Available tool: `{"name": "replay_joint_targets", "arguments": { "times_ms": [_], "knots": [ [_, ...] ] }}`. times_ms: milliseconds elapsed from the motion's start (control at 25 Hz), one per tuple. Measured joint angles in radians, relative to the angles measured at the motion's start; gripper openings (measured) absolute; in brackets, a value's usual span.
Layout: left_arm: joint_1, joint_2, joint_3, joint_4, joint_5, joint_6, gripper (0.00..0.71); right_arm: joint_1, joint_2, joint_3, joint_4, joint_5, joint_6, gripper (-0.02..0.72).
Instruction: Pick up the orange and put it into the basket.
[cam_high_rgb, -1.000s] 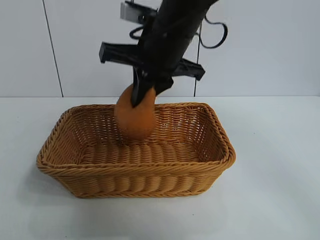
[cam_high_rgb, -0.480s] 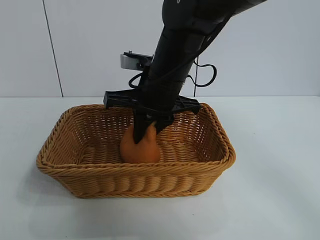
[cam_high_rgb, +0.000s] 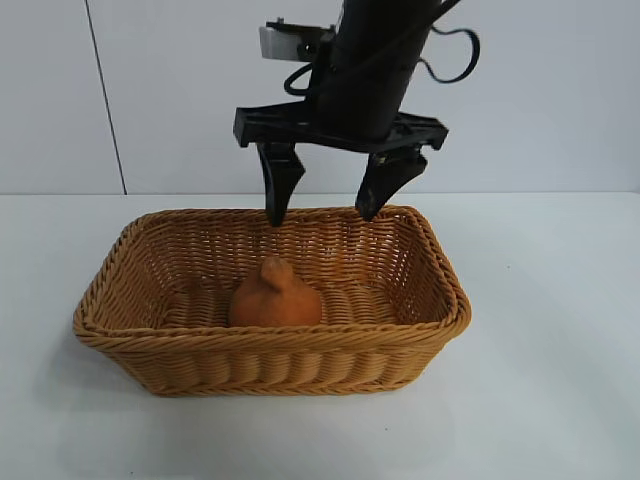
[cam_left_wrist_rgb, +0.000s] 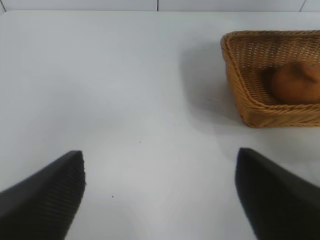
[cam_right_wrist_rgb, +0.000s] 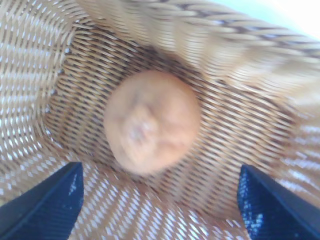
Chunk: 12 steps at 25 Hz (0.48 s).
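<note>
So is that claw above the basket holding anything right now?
No, nothing. The right gripper hangs open above the basket, and the orange sits free on its floor.

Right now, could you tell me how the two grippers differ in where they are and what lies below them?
The right gripper hangs above the basket, pointing steeply down at the orange; the left gripper sits apart from the basket, angled over bare table. Both are open and hold nothing.

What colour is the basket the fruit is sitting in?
The basket is tan-orange woven wicker, seen best in the exterior view.
</note>
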Motion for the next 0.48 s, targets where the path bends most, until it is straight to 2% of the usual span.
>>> {"name": "replay_joint_targets", "arguments": {
  "times_ms": [200,400,480],
  "knots": [
    [0.000,0.000,0.000,0.000,0.000,0.000,0.585,-0.026,-0.017,-0.082,-0.040,0.167,0.014,0.580],
    [0.000,0.000,0.000,0.000,0.000,0.000,0.585,-0.078,-0.017,-0.162,-0.045,0.185,0.014,0.580],
    [0.000,0.000,0.000,0.000,0.000,0.000,0.585,-0.144,-0.017,-0.176,-0.045,0.186,0.014,0.580]
  ]
}}
